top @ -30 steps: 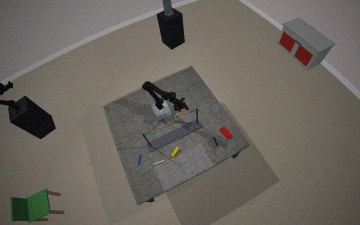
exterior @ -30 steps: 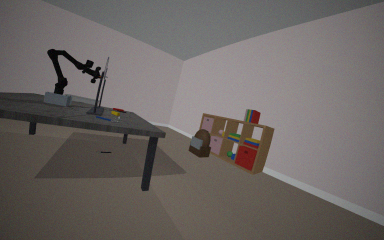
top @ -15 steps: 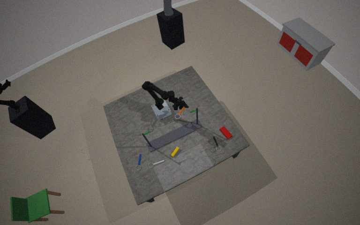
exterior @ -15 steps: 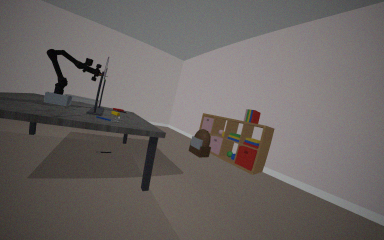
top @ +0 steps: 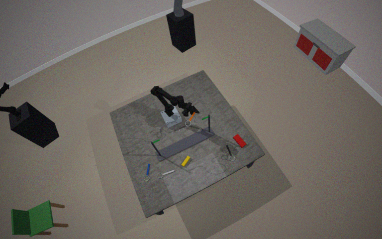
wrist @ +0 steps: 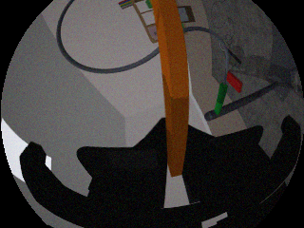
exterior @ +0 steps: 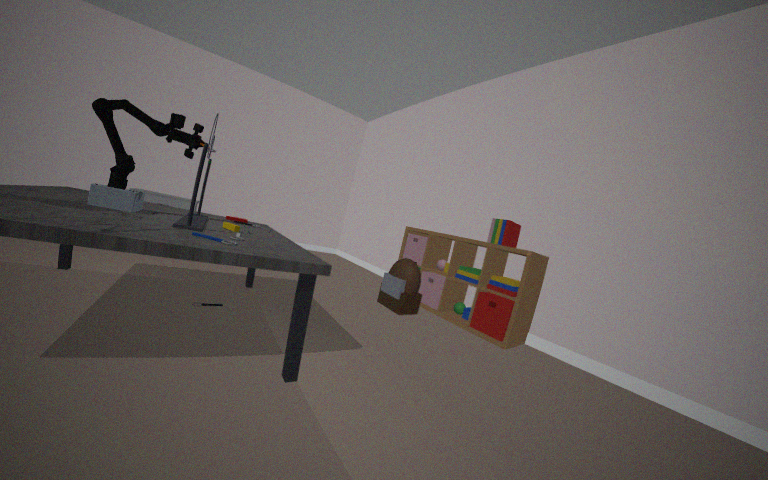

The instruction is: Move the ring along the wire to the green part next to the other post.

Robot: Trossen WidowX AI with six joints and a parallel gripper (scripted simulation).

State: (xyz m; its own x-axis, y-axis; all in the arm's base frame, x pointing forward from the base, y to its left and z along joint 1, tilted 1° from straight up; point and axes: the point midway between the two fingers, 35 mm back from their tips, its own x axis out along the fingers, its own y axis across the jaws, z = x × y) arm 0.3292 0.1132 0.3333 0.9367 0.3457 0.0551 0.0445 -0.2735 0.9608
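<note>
My gripper (top: 193, 111) (exterior: 199, 146) (wrist: 167, 122) is shut on the orange handle (top: 192, 115) (wrist: 173, 81), held high above the table. The ring (top: 187, 123) hangs at the handle's lower end, a little to the left of the green part (top: 205, 117) (wrist: 219, 99) next to the right post (top: 209, 125). The other green part (top: 155, 141) sits by the left post (top: 155, 148), across the grey baseplate (top: 183, 145). In the wrist view a curve of thin grey wire (wrist: 95, 67) runs behind the handle; the ring itself is out of that view. I cannot tell whether the ring touches the wire.
On the table (top: 135, 126) lie a red block (top: 239, 140), a yellow block (top: 185, 161), and rings with a blue handle (top: 147, 170), a white handle (top: 168, 172) and a black handle (top: 229, 150). The arm's base box (top: 171, 118) stands behind the wire.
</note>
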